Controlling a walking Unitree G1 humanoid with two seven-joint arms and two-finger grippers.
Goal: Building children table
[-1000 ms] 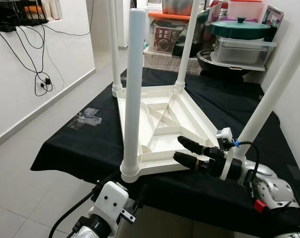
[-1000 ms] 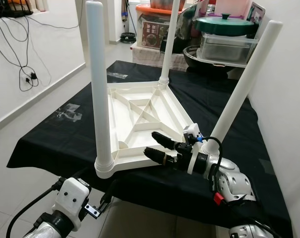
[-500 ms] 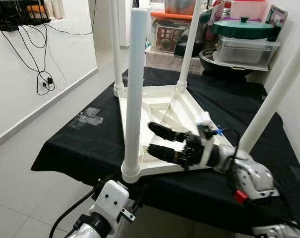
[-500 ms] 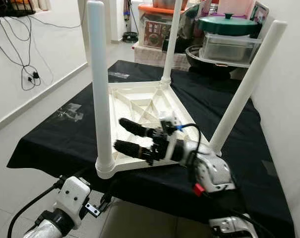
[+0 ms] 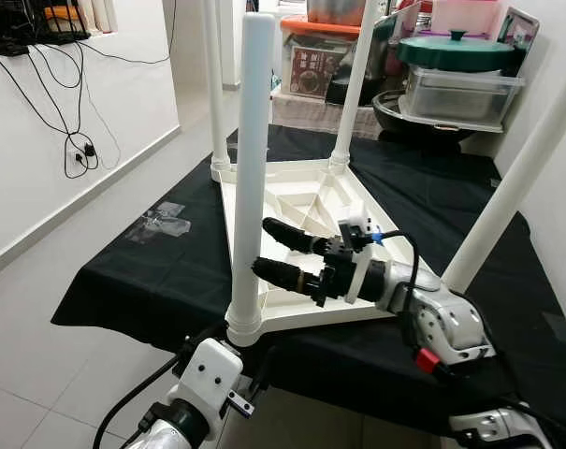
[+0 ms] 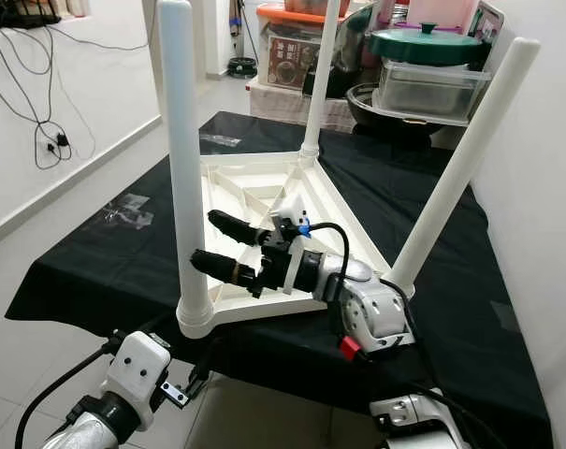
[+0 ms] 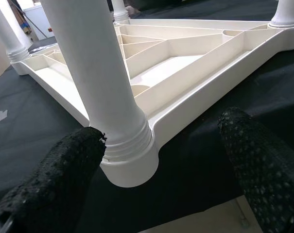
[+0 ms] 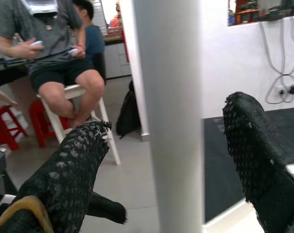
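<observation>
Left eye view: the right arm reaches across the body toward the robot's left, forearm roughly level above the black-covered counter (image 5: 123,271). Its right claw (image 5: 281,254) is spread wide, fingers pointing at the nearest leg (image 5: 250,178) of the children table (image 5: 306,234), just beside it but holding nothing. The white table lies upside down on the counter, top face down and ribbed underside up, its legs standing upward; the right-hand leg (image 5: 512,192) leans outward. The left arm is low at the counter's near edge. Behind, a box (image 5: 315,70) bears print too small to read.

Right eye view: the same layout; the right claw's two fingers sit one above the other, the lower one's tip overlapping the near leg, the upper one's at its edge.

Left wrist view: the left claw (image 7: 161,160) is open and empty, its fingers (image 7: 54,179) flanking the near leg's socket (image 7: 129,155) at the table's corner, not gripping it.

Right wrist view: the near leg stands upright between the parted fingers (image 8: 74,170). Beyond, a person (image 8: 49,53) sits on a white stool (image 8: 95,116).
</observation>
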